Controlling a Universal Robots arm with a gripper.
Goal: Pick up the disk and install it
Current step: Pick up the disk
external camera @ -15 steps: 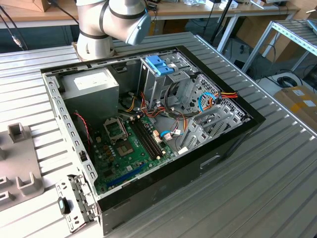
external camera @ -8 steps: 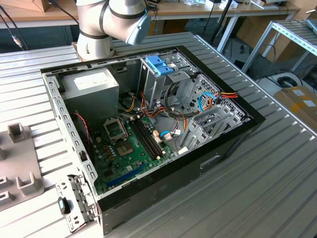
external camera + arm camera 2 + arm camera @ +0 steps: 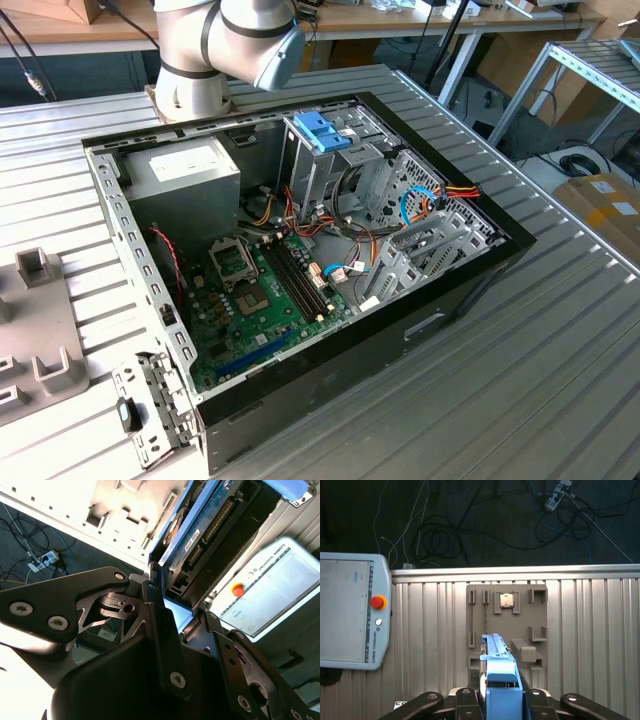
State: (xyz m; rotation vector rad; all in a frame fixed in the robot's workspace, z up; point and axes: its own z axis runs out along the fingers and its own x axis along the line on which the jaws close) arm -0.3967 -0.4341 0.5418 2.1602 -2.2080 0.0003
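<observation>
My pincer (image 3: 500, 692) is black; the disk (image 3: 498, 672) is light-blue-edged; the ribbed table (image 3: 600, 630) silver; the motherboard (image 3: 255, 315) green.

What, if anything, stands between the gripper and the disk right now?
Nothing visible does: in both wrist views the gripper is closed on the disk, with one finger pressed against each side of it.

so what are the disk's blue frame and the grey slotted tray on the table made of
Light-blue frame of the flat rectangular disk: looks like moulded plastic, smooth, uniform colour. Grey slotted tray: probably matte plastic, soft-edged pockets; painted metal possible.
</observation>
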